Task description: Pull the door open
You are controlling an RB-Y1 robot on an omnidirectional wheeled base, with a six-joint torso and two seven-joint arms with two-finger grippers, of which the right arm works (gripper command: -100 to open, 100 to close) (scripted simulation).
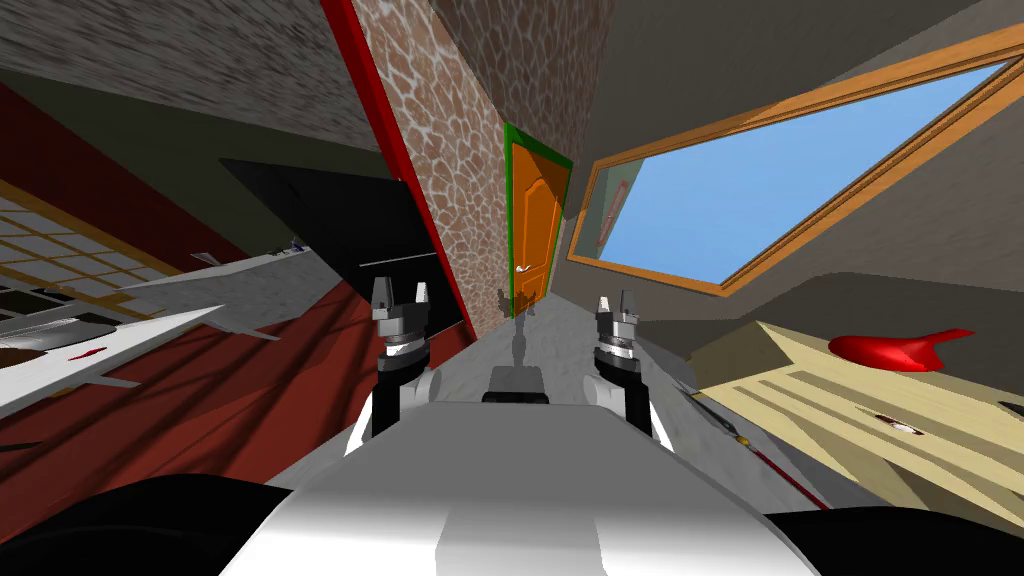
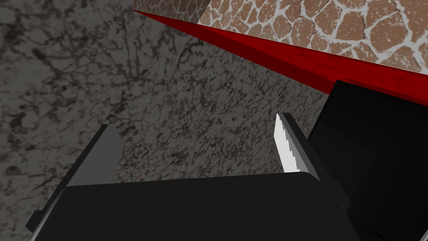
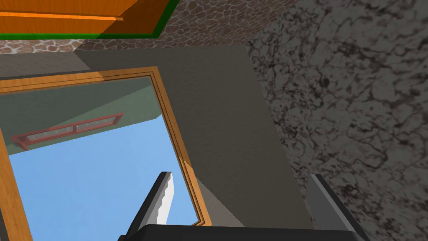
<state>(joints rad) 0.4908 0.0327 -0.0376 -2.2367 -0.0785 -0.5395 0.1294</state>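
An orange panelled door (image 1: 534, 240) in a green frame stands shut at the far end of a narrow passage, well ahead of both arms. A small pale handle (image 1: 521, 268) sits on its left side. My left gripper (image 1: 401, 297) is raised and open, with nothing between its fingers (image 2: 286, 144). Level with it on the other side, my right gripper (image 1: 616, 304) is also open and empty. The door's top corner (image 3: 79, 16) and green frame also appear in the right wrist view.
A stone-patterned wall (image 1: 455, 190) with a red edge (image 1: 400, 150) lines the passage on the left. Beyond it lie a black area (image 1: 350, 225) and white furniture (image 1: 120, 335). A wood-framed window (image 1: 760, 190) and a pale cabinet (image 1: 880, 410) bearing a red object (image 1: 895, 349) are on the right.
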